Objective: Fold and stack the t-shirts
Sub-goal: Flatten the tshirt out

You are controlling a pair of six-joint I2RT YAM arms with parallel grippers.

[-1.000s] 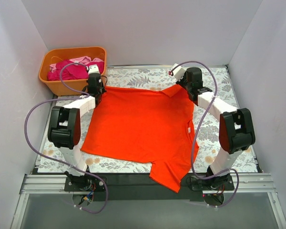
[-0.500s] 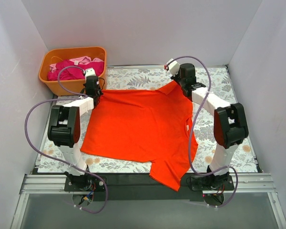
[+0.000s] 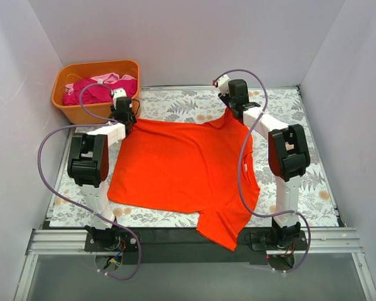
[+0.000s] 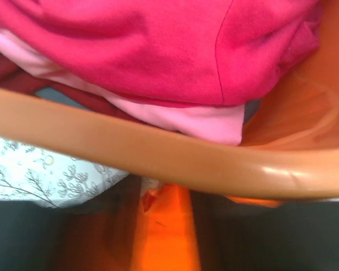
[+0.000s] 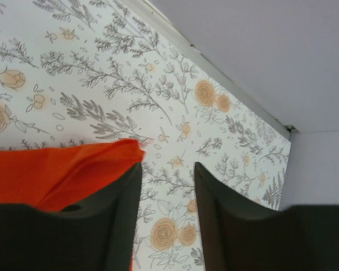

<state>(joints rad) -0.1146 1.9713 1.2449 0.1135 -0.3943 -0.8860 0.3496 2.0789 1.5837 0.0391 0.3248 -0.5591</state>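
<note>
Pale grey walls [image 3: 175, 37] are closing in a desk [image 3: 175, 103] that is wearing a floral cloth. At its centre the orange-red t-shirt [image 3: 182, 163] is lying spread out almost flat, with one sleeve hanging over the near edge at about 6 o'clock. At 10 o'clock, an orange tub [image 3: 66, 106] is sitting at the far corner of the desk, holding a magenta t-shirt [image 3: 91, 93] bunched over a pale pink t-shirt [image 3: 106, 78].

The left gripper [image 3: 125, 120] is sitting at the spread shirt's 10 o'clock corner, just beside the tub. Its wrist camera is looking across the tub's rim [image 4: 158, 158] at the magenta [image 4: 158, 45] and pale pink [image 4: 198, 121] fabric. Orange cloth [image 4: 164, 226] is showing between its blurred dark fingers, and I cannot tell whether they are pinching it or standing apart.

The right gripper [image 3: 229, 111] is sitting at the shirt's 1 o'clock corner. Its wrist view is showing the fingers [image 5: 113, 214] standing apart with only floral cloth [image 5: 101, 84] in the gap. The shirt's corner [image 5: 45, 175] is lying against the outside of one finger, at 9 o'clock of the gap.
</note>
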